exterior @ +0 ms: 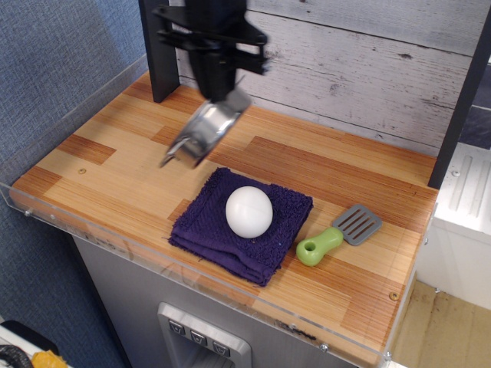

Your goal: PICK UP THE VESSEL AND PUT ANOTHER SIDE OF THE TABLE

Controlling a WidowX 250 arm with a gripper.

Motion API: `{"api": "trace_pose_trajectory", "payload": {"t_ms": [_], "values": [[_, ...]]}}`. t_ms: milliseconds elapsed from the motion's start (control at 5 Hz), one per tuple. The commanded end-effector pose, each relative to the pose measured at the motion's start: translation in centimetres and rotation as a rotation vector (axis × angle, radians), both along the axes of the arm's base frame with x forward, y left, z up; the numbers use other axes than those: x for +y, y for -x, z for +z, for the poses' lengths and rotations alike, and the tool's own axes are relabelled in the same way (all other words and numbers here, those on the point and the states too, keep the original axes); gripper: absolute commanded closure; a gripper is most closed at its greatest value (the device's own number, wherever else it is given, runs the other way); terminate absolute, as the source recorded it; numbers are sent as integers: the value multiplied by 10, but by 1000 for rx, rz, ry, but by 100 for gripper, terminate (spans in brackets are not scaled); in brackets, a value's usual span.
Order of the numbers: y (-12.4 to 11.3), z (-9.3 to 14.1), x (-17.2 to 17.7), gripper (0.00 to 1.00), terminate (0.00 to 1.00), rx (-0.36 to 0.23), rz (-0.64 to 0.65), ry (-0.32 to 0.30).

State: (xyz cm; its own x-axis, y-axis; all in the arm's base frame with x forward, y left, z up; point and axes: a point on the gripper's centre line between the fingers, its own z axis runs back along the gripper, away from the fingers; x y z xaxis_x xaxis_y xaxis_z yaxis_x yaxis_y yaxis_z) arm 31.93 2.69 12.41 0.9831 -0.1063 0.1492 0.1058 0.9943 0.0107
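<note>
Black gripper point(222, 96) hangs over the far-left part of the table point(322, 165), jaws clamped on the upper rim of the vessel point(204, 132). Vessel is off the wood, tilted steeply w/ its low end toward the near left; one thin wire handle sticks out at that low end. It sits in the air just beyond the far-left corner of the purple cloth point(207, 222), not touching it. White egg point(248, 211) rests about mid-cloth. To the right, near the cloth's right edge, a spatula point(337, 234) w/ green handle and grey slotted blade lies flat on the planks. Clear acrylic rim point(153, 261) runs along the near edge.
</note>
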Motion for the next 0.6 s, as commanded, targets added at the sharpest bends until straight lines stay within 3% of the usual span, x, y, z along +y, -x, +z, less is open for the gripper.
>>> {"api": "trace_pose_trajectory", "payload": {"t_ms": [0,200,400], "values": [[-48,7,-46,100,0,-51,-57,-12],[-62,-3,-76,100,0,-37,-105,-11],[-61,-13,-99,100,0,-21,-142,-9]]}}
